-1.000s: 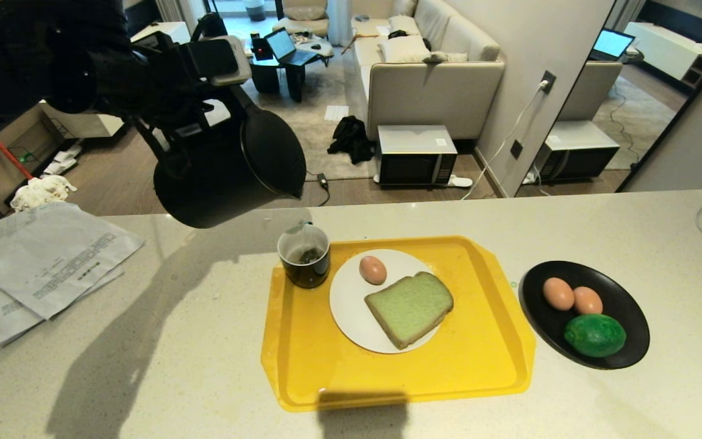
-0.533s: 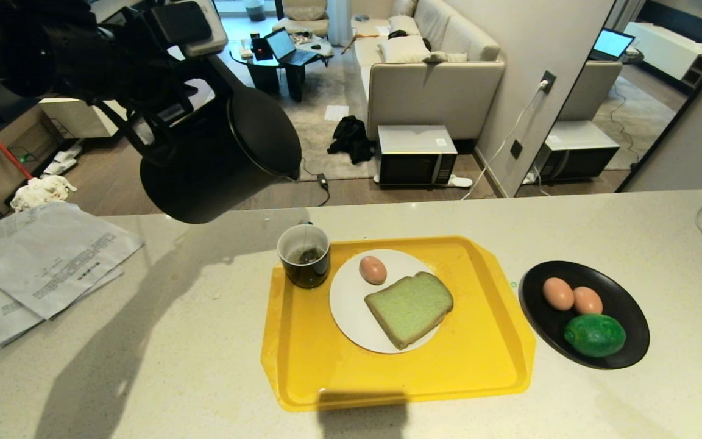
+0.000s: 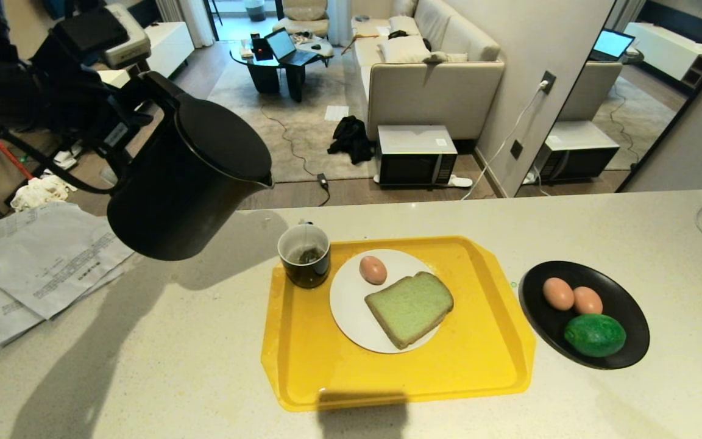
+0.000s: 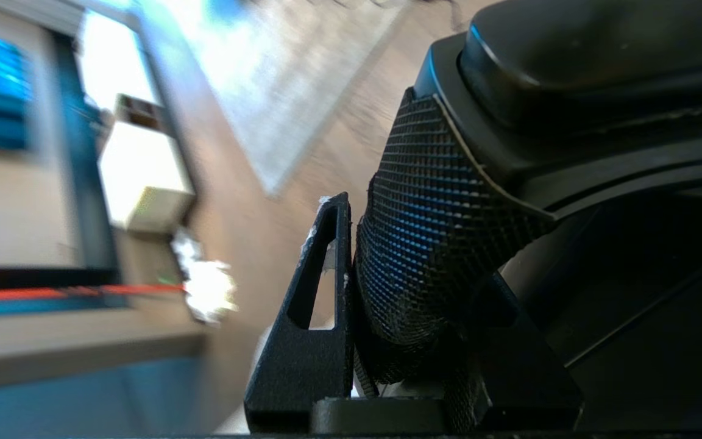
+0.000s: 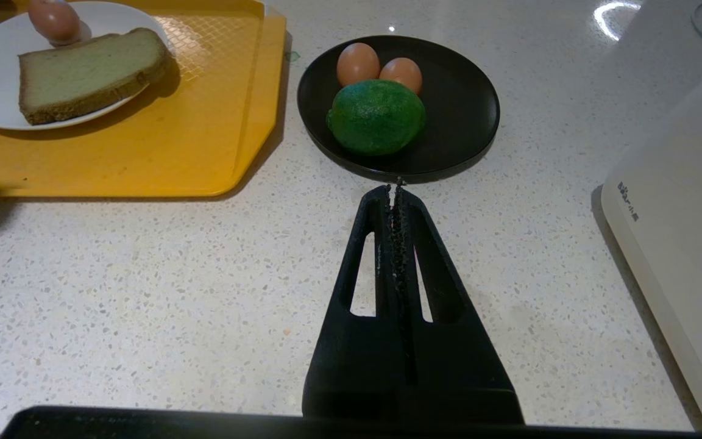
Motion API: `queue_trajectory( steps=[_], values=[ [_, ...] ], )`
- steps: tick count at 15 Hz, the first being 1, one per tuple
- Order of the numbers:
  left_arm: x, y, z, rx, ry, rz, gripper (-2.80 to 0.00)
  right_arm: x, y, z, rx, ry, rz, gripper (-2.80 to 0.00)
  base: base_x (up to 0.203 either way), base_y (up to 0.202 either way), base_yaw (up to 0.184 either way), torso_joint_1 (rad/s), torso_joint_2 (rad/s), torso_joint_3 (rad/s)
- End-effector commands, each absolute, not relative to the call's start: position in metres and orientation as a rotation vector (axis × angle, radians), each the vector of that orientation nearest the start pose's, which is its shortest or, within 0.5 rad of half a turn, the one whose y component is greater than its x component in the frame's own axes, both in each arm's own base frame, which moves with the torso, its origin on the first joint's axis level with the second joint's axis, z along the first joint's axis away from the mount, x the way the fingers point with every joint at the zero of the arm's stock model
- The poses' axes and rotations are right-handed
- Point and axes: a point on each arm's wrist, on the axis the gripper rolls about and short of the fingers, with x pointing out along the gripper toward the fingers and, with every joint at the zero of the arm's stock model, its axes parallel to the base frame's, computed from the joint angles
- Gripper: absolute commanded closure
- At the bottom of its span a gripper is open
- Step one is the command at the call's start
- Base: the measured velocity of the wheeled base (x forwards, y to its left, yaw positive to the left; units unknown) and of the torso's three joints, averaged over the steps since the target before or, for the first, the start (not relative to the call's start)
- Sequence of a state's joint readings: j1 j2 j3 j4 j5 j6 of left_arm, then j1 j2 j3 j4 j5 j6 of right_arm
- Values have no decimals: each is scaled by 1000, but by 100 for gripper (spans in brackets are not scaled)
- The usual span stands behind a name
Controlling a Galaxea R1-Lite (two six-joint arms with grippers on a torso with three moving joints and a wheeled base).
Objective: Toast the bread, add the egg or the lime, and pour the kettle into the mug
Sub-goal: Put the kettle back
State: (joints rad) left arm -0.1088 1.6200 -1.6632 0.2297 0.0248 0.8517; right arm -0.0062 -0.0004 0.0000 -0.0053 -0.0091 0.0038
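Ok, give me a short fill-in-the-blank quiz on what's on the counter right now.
1. The bread lies on a white plate beside one ____.
2. The mug stands on the ____ tray.
3. The black dish holds two eggs and a ____.
4. The left end effector holds the ____ by its handle.

Missing words: egg; yellow; lime; kettle

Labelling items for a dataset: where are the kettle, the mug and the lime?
kettle (image 3: pixel 171 204), head view, black body wall.
mug (image 3: pixel 306 275), head view, outer black side.
lime (image 3: pixel 595 335), head view, middle of green skin.

Kettle (image 3: pixel 186 177) above counter (image 3: pixel 174 341), left of mug (image 3: pixel 304 263); mug on tray (image 3: pixel 479 360)
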Motion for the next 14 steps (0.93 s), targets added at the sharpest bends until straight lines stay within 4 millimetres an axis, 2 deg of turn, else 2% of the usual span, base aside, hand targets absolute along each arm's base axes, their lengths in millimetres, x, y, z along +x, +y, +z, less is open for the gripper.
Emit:
queue_trajectory(
  steps=[1,3,6,10,14],
  values=[
    [276,-9,349,838,149,-148,0,-23,0,76,4,-5,-15,0,0,0,0,0,0,0],
    [281,7,330,794,98,-146,0,-23,0,76,3,-6,-15,0,0,0,0,0,0,0],
    [286,20,302,651,-13,-127,0,-23,0,76,5,-6,-15,0,0,0,0,0,0,0],
    [299,25,266,427,-95,-200,0,-23,0,76,4,-6,-15,0,0,0,0,0,0,0],
    [327,27,240,345,-132,-238,0,-23,0,76,3,-5,-15,0,0,0,0,0,0,0]
  ],
)
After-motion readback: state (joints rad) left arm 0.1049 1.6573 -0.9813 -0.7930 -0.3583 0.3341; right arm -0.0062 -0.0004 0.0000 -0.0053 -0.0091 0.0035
